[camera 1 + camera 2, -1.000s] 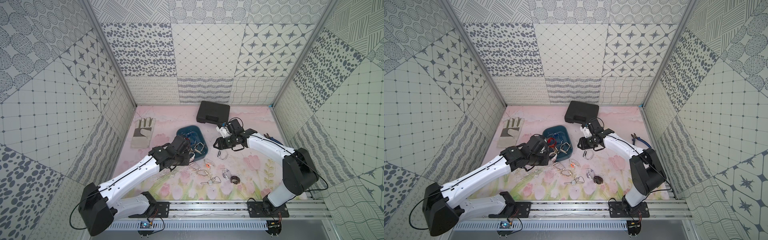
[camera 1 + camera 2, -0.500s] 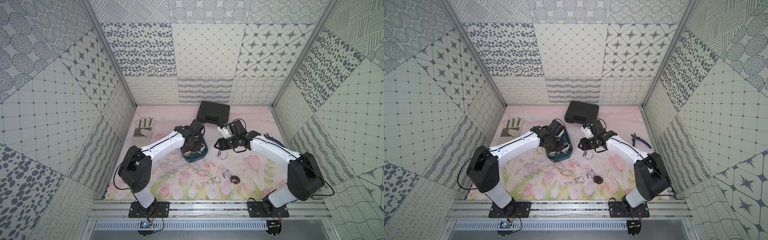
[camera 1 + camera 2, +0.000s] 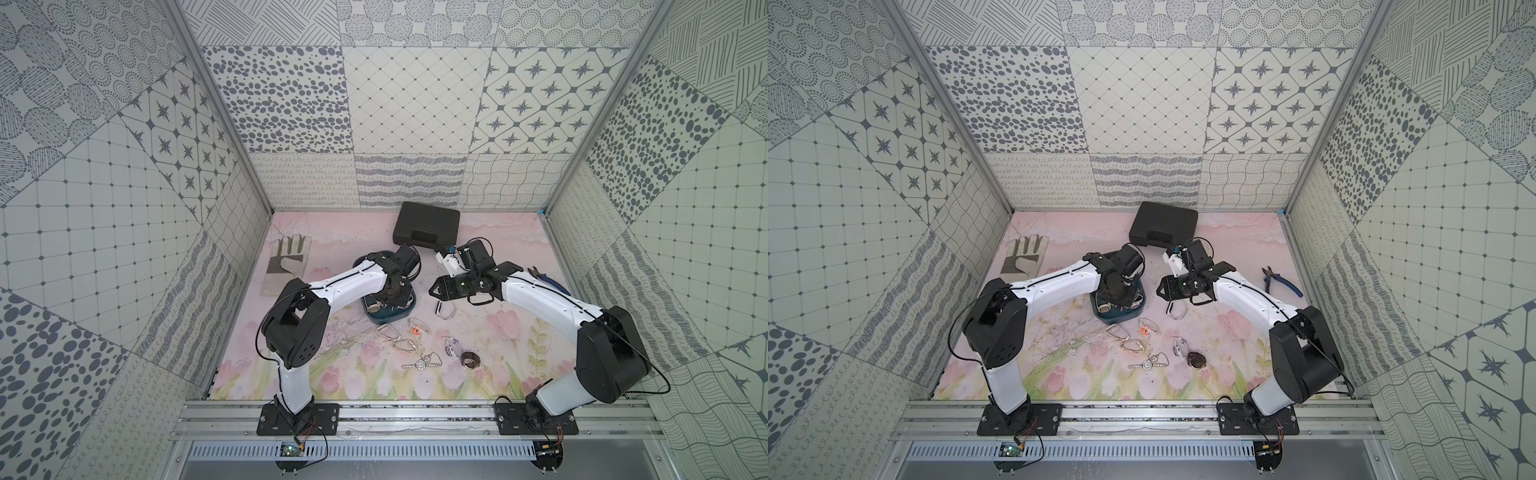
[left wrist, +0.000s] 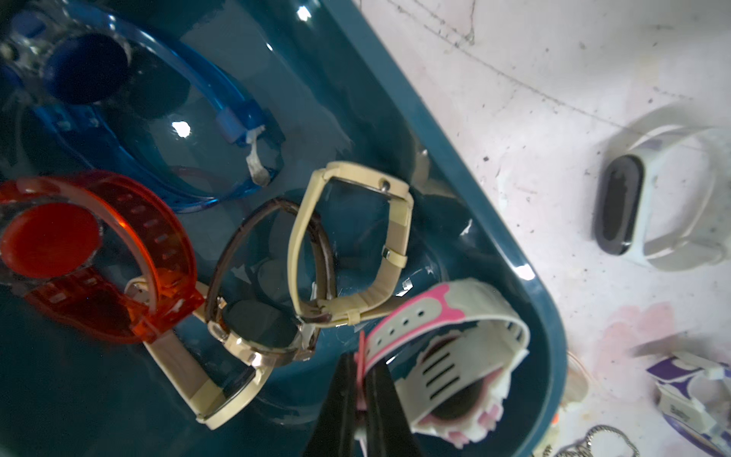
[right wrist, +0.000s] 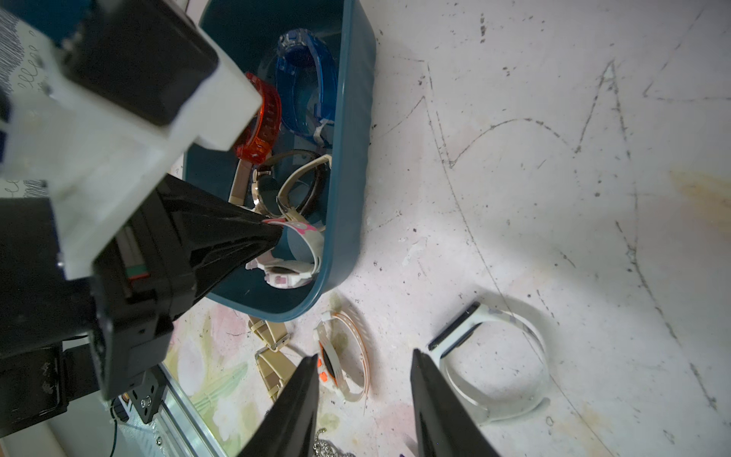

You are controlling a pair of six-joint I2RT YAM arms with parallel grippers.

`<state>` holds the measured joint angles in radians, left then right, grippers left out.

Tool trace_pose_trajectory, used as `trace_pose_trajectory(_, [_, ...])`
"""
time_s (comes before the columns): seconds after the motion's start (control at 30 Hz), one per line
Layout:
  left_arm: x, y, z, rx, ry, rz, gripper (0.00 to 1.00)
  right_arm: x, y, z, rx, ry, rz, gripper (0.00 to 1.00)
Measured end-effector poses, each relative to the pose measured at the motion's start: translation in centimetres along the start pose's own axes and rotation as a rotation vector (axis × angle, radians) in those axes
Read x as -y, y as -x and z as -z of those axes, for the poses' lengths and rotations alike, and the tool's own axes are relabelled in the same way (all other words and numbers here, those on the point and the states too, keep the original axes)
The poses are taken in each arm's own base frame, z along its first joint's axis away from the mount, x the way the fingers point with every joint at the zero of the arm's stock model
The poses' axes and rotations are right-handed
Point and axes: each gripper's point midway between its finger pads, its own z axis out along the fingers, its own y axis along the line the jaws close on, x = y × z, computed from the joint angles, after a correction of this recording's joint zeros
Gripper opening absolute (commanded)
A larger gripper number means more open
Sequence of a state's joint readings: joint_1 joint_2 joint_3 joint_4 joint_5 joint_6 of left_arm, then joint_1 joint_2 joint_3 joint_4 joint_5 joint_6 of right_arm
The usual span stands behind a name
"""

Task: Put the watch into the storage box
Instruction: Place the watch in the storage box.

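White arms (image 3: 353, 282), bulky black joints (image 3: 297, 332)

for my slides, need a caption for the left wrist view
Left hand shut on a pink-and-white watch inside the teal storage box, beside other watches.

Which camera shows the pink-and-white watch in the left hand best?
The left wrist view: the pink-and-white watch fills the foreground, its strap pinched in the left hand inside the storage box. The right wrist view shows it smaller, partly behind that hand. In both top views the left arm hides it.
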<state>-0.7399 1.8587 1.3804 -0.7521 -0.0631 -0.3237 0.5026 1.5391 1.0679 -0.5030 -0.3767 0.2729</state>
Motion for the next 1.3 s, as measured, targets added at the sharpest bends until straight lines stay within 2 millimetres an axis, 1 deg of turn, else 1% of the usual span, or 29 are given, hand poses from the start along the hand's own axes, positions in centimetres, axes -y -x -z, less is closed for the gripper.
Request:
trace_pose_trajectory(0.17, [0.1,0.0,-0.1,-0.001,0.01,-0.021,0.0,0.0,0.0,0.0,0.0,-0.001,-0.001,0.43])
trace_pose_trajectory(0.37, [0.1,-0.3,-0.7,-0.026,0.027,-0.038,0.0,0.1,0.0,0.0,0.0,-0.002,-0.001,0.43])
trace_pose_trajectory(0.5, [0.0,-0.4,-0.6,-0.028,0.036,-0.046,0.0,0.1,0.0,0.0,0.0,-0.002,-0.001,0.43])
trace_pose_trajectory(0.53, [0.0,-0.4,-0.6,-0.027,0.037,-0.047,0.02,0.1,0.0,0.0,0.0,-0.003,-0.001,0.43])
trace_pose_trajectory(0.57, [-0.1,-0.4,-0.6,-0.028,0.037,-0.048,0.11,0.1,0.0,0.0,0.0,-0.002,-0.001,0.43])
trace_pose_trajectory(0.63, [-0.1,-0.4,-0.5,-0.03,0.038,-0.053,0.21,0.1,0.0,0.0,0.0,-0.002,-0.001,0.43])
trace_pose_trajectory(0.67, [0.0,-0.4,-0.5,-0.029,0.037,-0.055,0.28,0.1,0.0,0.0,0.0,-0.002,-0.001,0.43])
trace_pose_trajectory(0.8, [0.0,-0.3,-0.1,-0.023,0.036,-0.056,0.4,0.1,0.0,0.0,0.0,-0.003,-0.001,0.43])
trace_pose_trajectory(0.87, [0.0,-0.2,0.1,-0.017,0.035,-0.056,0.42,0.0,0.0,0.1,0.002,-0.003,0.001,0.43])
trace_pose_trajectory(1.03, [0.1,0.3,1.3,0.016,0.028,-0.054,0.43,-0.3,0.2,0.8,0.017,-0.002,0.006,0.43])
trace_pose_trajectory(1.17, [0.0,0.8,3.4,0.071,0.016,-0.049,0.44,-0.5,0.3,1.5,0.031,-0.005,0.012,0.43])
trace_pose_trajectory(1.3, [0.0,1.4,6.0,0.142,-0.005,-0.038,0.44,0.0,-0.1,1.8,0.021,-0.038,0.003,0.43])
